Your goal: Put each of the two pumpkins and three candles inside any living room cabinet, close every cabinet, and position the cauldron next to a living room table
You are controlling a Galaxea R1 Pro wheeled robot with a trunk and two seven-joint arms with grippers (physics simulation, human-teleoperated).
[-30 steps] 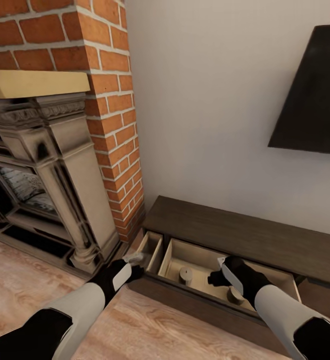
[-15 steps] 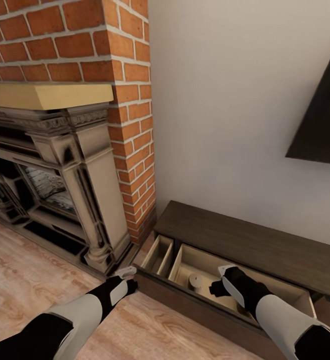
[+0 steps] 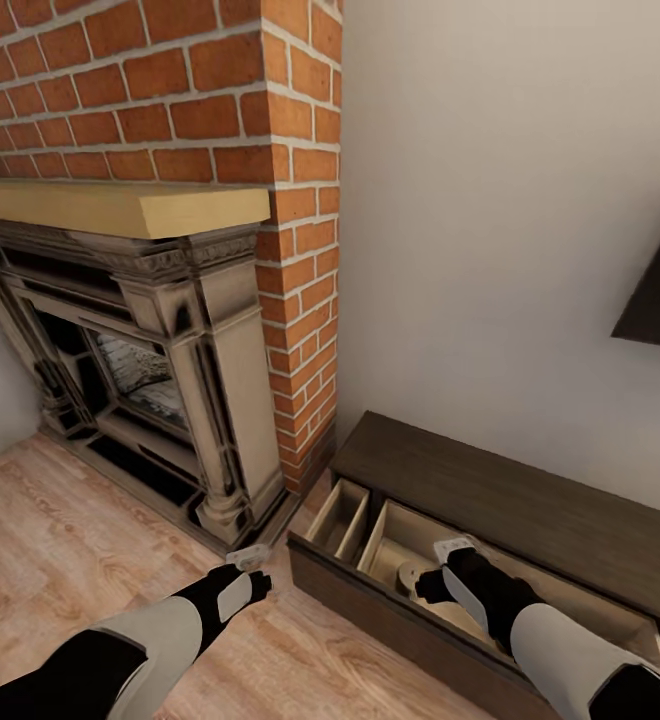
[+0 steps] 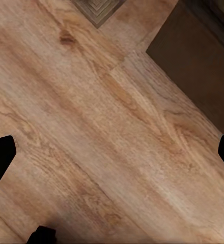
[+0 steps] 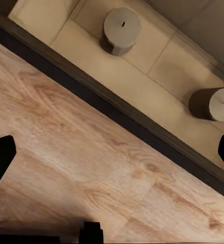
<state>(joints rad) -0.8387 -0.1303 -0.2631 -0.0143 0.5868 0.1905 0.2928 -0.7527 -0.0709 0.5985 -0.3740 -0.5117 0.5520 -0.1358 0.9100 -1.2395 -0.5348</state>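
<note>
Candles: two (image 5: 121, 29) (image 5: 212, 104) upright in the cabinet's (image 3: 530, 500) open drawer; the head view probably shows one, half hidden by the right arm.
Right gripper (image 3: 434, 585): jaws spread, empty, above the drawer front.
Left gripper (image 3: 255, 580): jaws spread, empty, over floor (image 4: 91, 132).
Fireplace (image 3: 160, 360): far left.

No text, label, brand, number or sign could be read in any view.
</note>
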